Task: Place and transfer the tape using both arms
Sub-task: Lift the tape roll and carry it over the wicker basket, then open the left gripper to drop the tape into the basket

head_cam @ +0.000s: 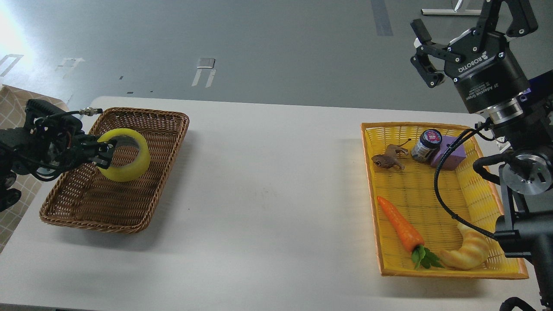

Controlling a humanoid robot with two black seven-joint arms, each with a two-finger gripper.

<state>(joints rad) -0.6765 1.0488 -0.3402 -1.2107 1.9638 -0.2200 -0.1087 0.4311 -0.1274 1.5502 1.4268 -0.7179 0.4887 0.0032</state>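
Tape (pixel 125 159), one roll of yellow colour, is sitting in the left claw (pixel 105 154), whose fingers are clamping on the near-left part of the ring, one finger seeming to reach inside the hole. The roll is standing tilted on its edge over the brown wicker basket (pixel 142 216); whether it is touching the basket floor I cannot tell from this angle. This basket is lying on the left part of the white bench (pixel 268 194), and nothing else is showing in it.

One more basket, the yellow basket (pixel 432 203), is lying on the right part of the bench, well apart from the brown one. Five things are lying in it: one brown toy animal (pixel 389 158), one small dark jar (pixel 427 145) just beside one purple block (pixel 451 156), one orange carrot (pixel 400 224) with green leaves, and one pale croissant (pixel 468 251) near the front right corner.

The right claw (pixel 468 26) is hanging high above the far right corner of the bench, its fingers spreading apart and gripping nothing. One black cable (pixel 445 190) is looping down from the right arm over the yellow basket.
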